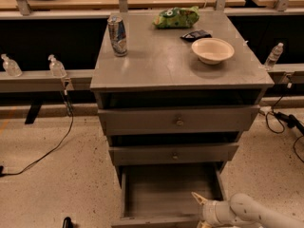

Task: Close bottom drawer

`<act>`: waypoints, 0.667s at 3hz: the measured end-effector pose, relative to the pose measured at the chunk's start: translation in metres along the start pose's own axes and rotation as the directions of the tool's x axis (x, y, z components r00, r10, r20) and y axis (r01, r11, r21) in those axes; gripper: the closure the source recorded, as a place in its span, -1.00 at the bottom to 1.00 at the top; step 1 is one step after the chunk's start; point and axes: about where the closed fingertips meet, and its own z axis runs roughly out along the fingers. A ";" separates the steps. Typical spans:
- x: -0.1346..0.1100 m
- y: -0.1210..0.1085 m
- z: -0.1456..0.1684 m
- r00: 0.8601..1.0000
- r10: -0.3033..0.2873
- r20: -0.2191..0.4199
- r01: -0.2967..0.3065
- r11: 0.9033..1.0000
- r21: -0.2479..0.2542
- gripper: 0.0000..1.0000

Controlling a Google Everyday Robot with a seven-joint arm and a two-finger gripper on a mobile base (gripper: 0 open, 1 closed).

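Camera view: bottom drawer pulled out, closing not yet done; tool at its front-right corner, gripper open.

— What does the arm look like?
— A smooth, rounded off-white tube. It has a bulbous shell at the joint and a darker seam near the wrist.
— And the gripper?
— Paler cream, narrowing to a point. It sits low at the right of the view, by the front right corner of the bottom drawer.
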 end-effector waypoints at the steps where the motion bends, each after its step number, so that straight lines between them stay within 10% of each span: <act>1: 0.028 -0.001 0.015 0.999 0.036 -0.010 -0.036 0.999 -0.015 -1.00; 2: 0.057 -0.007 0.029 0.996 0.077 -0.040 -0.078 0.997 -0.028 -1.00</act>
